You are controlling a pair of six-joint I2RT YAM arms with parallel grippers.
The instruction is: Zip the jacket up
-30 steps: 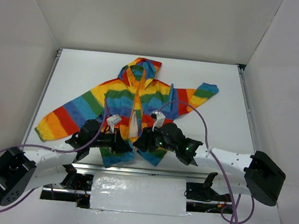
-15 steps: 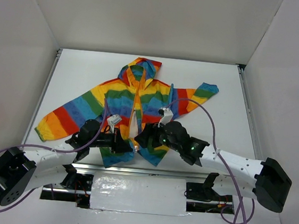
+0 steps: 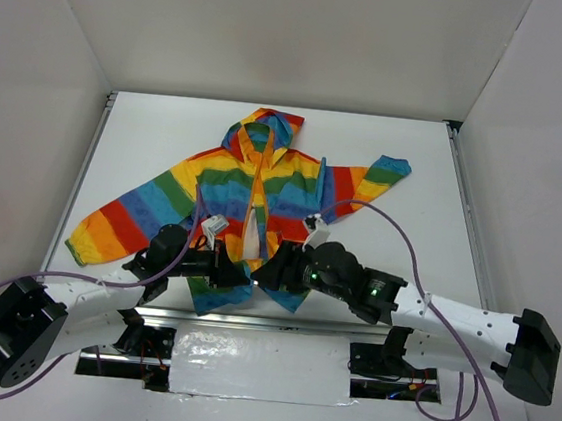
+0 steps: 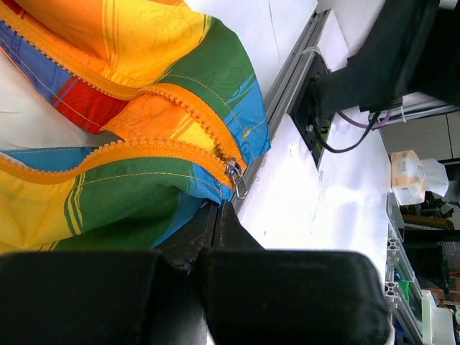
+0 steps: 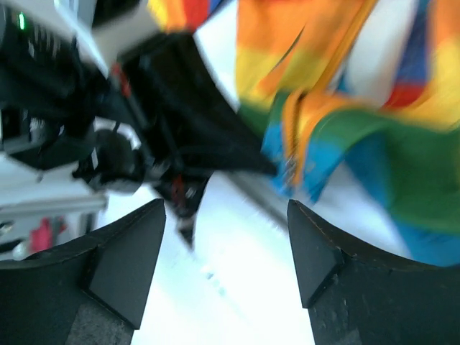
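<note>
The rainbow-striped jacket (image 3: 264,184) lies spread on the white table, hood at the far end, its front open along most of the orange zipper band. My left gripper (image 3: 242,278) is at the bottom hem, shut on the blue hem edge (image 4: 205,188) right below the metal zipper slider (image 4: 234,176). My right gripper (image 3: 267,271) hovers just right of it with its jaws open and nothing between them. The blurred right wrist view shows the right gripper (image 5: 224,219) over bare table, with the zipper's lower end (image 5: 291,154) and the left gripper (image 5: 262,167) just beyond.
An aluminium rail (image 3: 249,319) runs along the table's near edge, close under the hem. White walls enclose the table on three sides. Purple cables (image 3: 399,238) loop off both arms. A tissue box (image 4: 406,176) stands beyond the edge.
My right gripper has opened wider, and its arm has swung to the right and drawn back slightly toward the near edge. The left gripper has kept its hold without moving.
</note>
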